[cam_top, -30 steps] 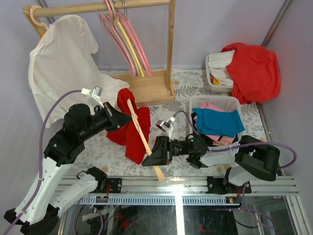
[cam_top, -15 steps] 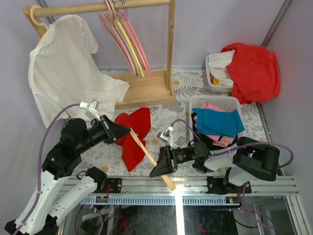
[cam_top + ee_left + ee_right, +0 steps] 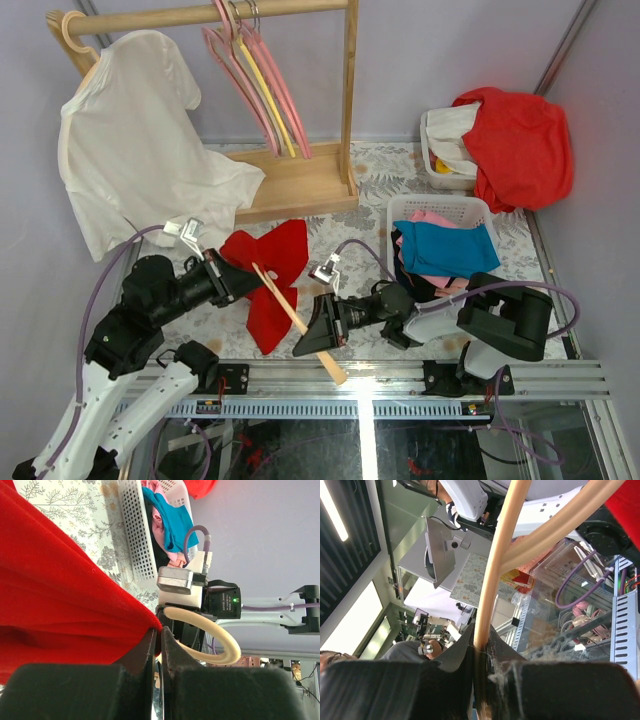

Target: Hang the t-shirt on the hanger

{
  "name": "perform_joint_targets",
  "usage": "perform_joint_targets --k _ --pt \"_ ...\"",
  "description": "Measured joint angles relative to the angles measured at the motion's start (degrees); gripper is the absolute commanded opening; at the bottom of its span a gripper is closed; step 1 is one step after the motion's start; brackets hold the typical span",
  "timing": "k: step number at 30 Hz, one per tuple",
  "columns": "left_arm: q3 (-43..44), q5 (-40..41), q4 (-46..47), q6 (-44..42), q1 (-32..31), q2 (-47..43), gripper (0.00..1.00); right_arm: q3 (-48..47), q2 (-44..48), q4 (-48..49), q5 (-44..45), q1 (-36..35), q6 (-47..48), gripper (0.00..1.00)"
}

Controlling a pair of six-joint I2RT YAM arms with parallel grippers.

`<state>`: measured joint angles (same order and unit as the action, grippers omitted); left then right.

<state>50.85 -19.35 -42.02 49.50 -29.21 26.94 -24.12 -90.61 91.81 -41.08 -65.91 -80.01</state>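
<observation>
The red t-shirt (image 3: 272, 262) droops in a bunched fold just above the flowered table, left of centre. My left gripper (image 3: 238, 278) is shut on its edge; the left wrist view shows red cloth (image 3: 60, 595) pinched at the fingertips of that gripper (image 3: 159, 631). The pale wooden hanger (image 3: 290, 310) slants from the shirt down to the near rail. My right gripper (image 3: 312, 338) is shut on one of its arms. In the right wrist view the right gripper (image 3: 481, 641) clamps that arm (image 3: 502, 555). The rounded hook (image 3: 220, 640) shows behind the left fingers.
A wooden rack (image 3: 300, 180) at the back carries a white t-shirt (image 3: 130, 140) plus pink and yellow hangers (image 3: 255, 80). A white basket (image 3: 400, 206) with blue and pink clothes stands at the right. Behind it, a bin holds a red-orange garment (image 3: 515, 140).
Both arms have drawn back toward the near edge and come lower. The t-shirt and hanger came down with them; the hanger now lies flatter, its end near the rail.
</observation>
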Motion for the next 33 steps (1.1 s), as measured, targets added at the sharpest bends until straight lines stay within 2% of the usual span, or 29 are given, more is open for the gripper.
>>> perform_joint_targets --k 10,21,33 --pt "-0.02 0.07 -0.55 0.24 0.09 -0.94 0.00 -3.91 -4.66 0.00 -0.96 0.96 0.22 0.00" --pt "2.49 3.26 -0.44 0.79 1.33 -1.38 0.00 -12.74 -11.26 0.33 -8.72 5.20 1.44 0.00" --pt "5.33 2.58 0.59 -0.24 8.13 -1.92 0.00 -23.02 -15.21 -0.09 -16.02 9.73 2.49 0.00"
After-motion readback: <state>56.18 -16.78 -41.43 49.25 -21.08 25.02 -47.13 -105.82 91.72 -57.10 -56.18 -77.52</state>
